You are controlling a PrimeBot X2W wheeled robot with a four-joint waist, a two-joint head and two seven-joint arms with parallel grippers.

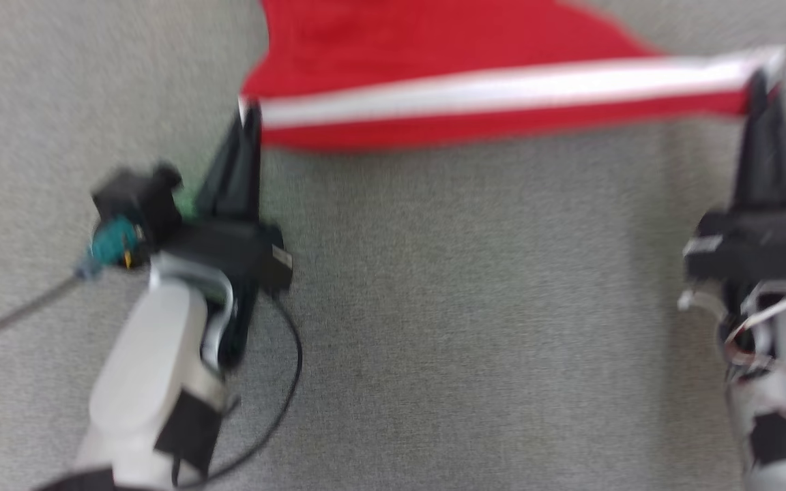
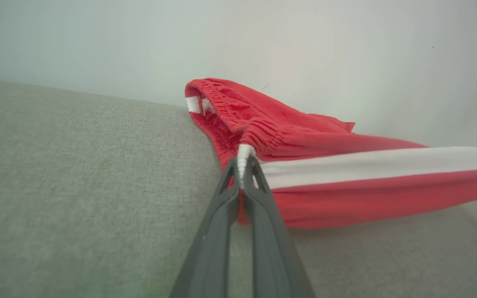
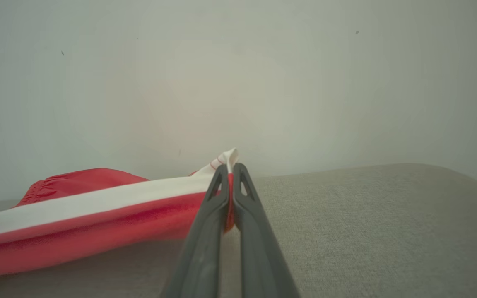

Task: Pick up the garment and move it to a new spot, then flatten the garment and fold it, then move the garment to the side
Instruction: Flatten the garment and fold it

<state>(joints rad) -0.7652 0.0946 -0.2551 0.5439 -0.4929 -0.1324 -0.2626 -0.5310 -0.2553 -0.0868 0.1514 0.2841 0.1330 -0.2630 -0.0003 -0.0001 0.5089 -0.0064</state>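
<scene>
Red garment (image 1: pixel 434 54) w/ white stripe (image 1: pixel 502 88), stretched btwn the two finger pairs over grey fabric surface (image 1: pixel 468 307). L gripper (image 1: pixel 251 116) fingers pinched on waistband end; R gripper (image 1: pixel 761 78) fingers pinched on opposite stripe end.

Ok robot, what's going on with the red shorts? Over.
Left hand shut on waistband. Right hand shut on leg hem. Red shorts stretched between them, over grey fabric surface.

Shot's pretty blurry, but the red garment (image 1: pixel 434 48) with the white stripe (image 1: pixel 502 85) is stretched out sideways over the grey table (image 1: pixel 475 307). The left pincer (image 1: pixel 251 112) has one end of the stripe pinched, the right pincer (image 1: pixel 761 78) has the other, both pointing up the frame.
</scene>
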